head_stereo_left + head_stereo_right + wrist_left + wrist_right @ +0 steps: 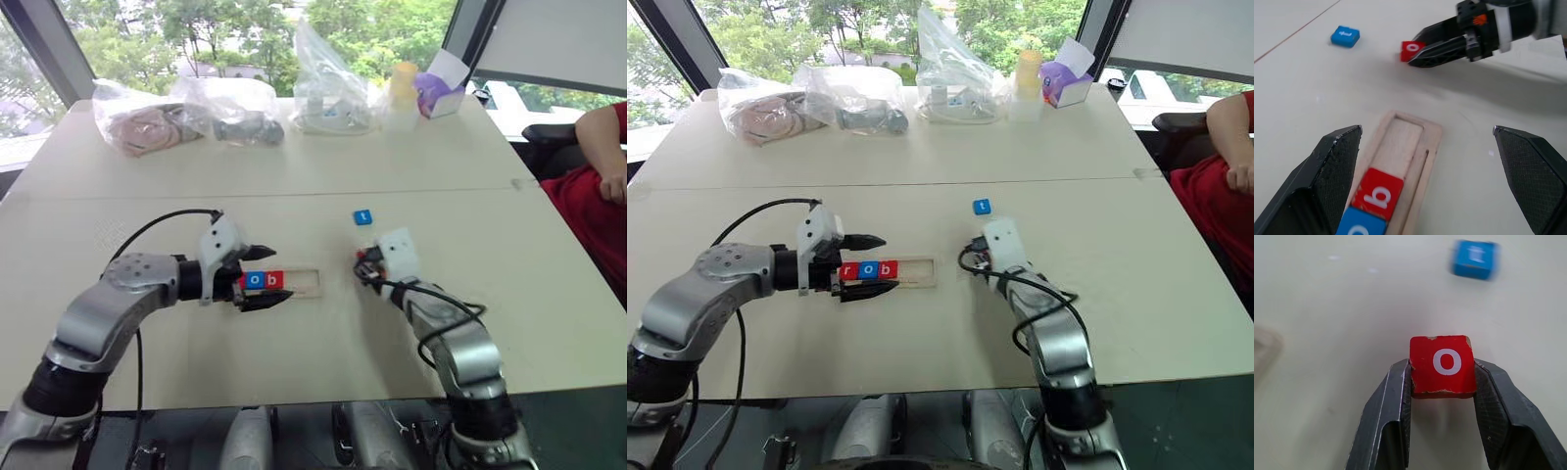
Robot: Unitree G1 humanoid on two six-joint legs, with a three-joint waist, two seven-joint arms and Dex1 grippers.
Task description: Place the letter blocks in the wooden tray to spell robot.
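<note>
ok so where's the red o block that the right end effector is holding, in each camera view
Left eye view: red o block, right of centre, mostly hidden at the right end effector.
Right eye view: I can't make it out at the right end effector.
Left wrist view: upper middle, pinched at the fingertips.
Right wrist view: centre, between the two fingers.
Shared landmark: the blue t block lies just beyond it on the table.

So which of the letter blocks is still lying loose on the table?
The blue t block. It sits alone on the table, beyond the right gripper, whose jaws clamp the red o block; r, o and b sit in the wooden tray.
</note>
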